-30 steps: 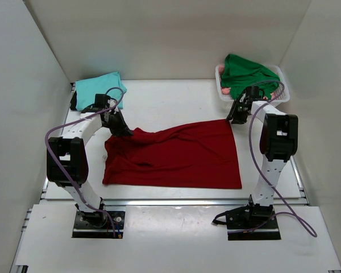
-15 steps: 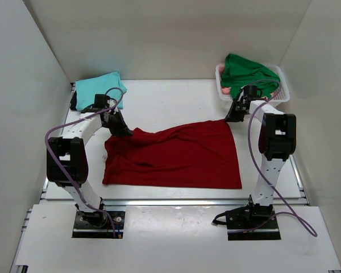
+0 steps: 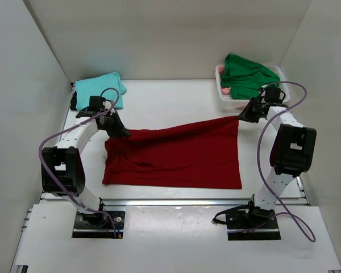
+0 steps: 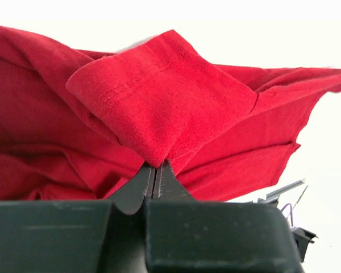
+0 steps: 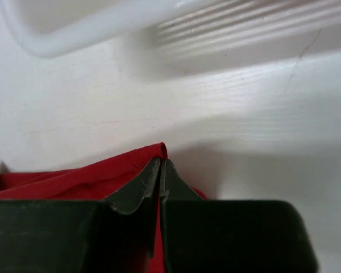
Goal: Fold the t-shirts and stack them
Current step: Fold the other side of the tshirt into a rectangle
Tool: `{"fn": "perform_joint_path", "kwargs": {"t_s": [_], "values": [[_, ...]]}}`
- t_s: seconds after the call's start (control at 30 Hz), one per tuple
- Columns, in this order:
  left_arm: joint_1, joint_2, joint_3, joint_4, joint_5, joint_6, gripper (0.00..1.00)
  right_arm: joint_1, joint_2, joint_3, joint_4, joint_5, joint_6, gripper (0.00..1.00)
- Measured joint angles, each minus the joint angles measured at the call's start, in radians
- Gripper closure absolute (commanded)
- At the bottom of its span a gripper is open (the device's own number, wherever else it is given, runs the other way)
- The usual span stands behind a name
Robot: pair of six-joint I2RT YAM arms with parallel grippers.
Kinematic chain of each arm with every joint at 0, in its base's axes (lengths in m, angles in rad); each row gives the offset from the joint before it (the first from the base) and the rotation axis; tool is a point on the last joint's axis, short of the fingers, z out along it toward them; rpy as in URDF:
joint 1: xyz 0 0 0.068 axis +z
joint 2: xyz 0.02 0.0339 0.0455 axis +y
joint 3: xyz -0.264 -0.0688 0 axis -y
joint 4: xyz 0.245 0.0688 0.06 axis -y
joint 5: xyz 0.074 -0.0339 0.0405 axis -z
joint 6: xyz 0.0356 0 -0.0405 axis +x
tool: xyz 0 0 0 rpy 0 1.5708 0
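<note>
red shirt [image 3: 176,156] lies spread on the table [image 3: 170,102], centre of the top view, its upper edge stretched between the two grippers. left gripper [image 3: 118,132], centre left: jaws pressed together, pinching the shirt's upper left corner; the wrist view shows red cloth bunched at the tips. right gripper [image 3: 242,116], upper right: jaws closed on the upper right corner, just beside the basket [image 3: 223,94]. green shirt [image 3: 244,74] is heaped in the basket. teal shirt [image 3: 99,86] lies at upper left.

Dark red t-shirt [image 3: 176,156], light teal t-shirt [image 3: 96,88], bright green t-shirt [image 3: 244,74]: all plain. Basket [image 3: 226,100] white, lattice-patterned. Worktop [image 3: 170,102] white.
</note>
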Motion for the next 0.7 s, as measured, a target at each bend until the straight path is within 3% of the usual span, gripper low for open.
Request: {"fn": "perform_joint_path", "kwargs": {"t_s": [0.7], "values": [[0.056, -0.180, -0.244, -0.010, 0.014, 0.028, 1.00, 0.011, -0.386, -0.470, 0.057, -0.058, -0.063, 1.00]]}}
